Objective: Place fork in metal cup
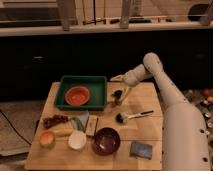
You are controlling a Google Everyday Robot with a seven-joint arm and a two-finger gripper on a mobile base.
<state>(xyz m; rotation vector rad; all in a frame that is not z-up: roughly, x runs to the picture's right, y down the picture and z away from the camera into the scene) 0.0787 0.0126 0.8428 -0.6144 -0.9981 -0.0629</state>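
Observation:
The metal cup (116, 97) is a small dark cylinder standing on the wooden table (145, 125), just right of the green tray. My gripper's open finger, slim and pale tan-yellow, shows beside the cup. My gripper (119, 78) hovers a little above the cup, at the end of the white arm that reaches in from the right.
A green tray (98, 82) holds an orange bowl (77, 95). A black-headed brush (131, 116), a maroon bowl (106, 140), a white bowl (77, 139), a grey sponge (141, 149), grapes (54, 120) and other fruit (47, 138) lie toward the front.

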